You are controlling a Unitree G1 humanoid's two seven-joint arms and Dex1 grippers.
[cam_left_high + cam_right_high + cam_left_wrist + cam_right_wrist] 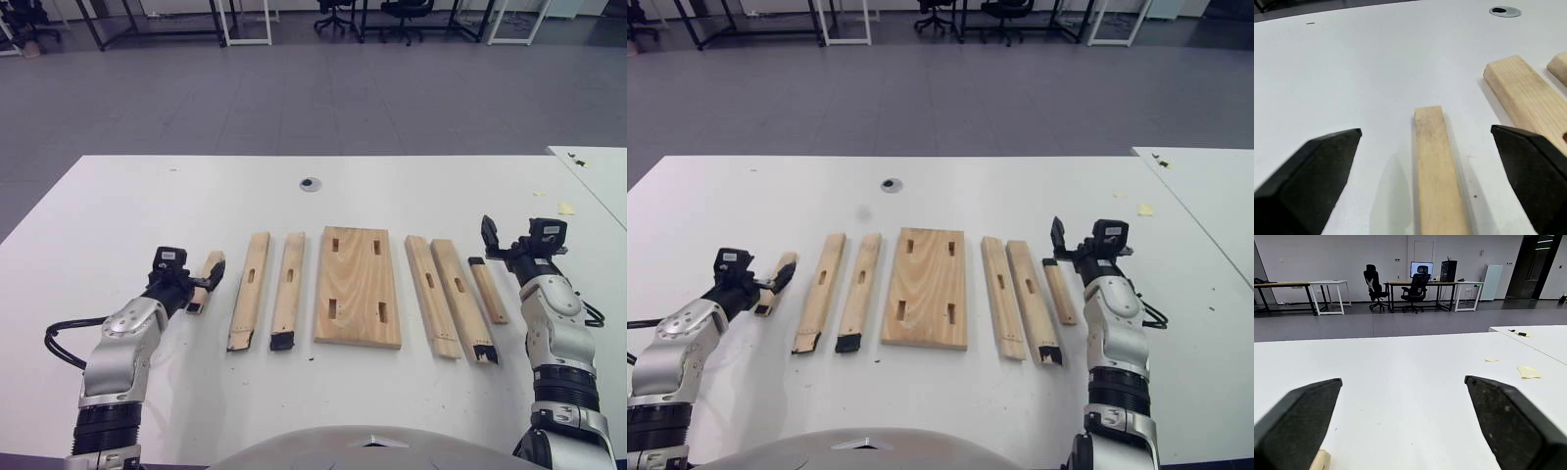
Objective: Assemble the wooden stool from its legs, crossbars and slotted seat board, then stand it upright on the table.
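The slotted seat board (358, 286) lies flat mid-table. Two legs (250, 291) (288, 290) lie to its left and two more (432, 294) (462, 299) to its right, all side by side. A short crossbar (207, 279) lies farthest left. My left gripper (1426, 130) is open, low over the table, with a finger on each side of that crossbar (1437, 171) and not touching it. A second short crossbar (489, 291) lies farthest right. My right gripper (1403, 379) hangs open just above its far end, holding nothing.
The white table (118, 215) has a round cable port (312, 183) behind the seat board. A second white table (598, 171) stands at the right with small scraps on it. Desks and office chairs (1418, 284) are far behind.
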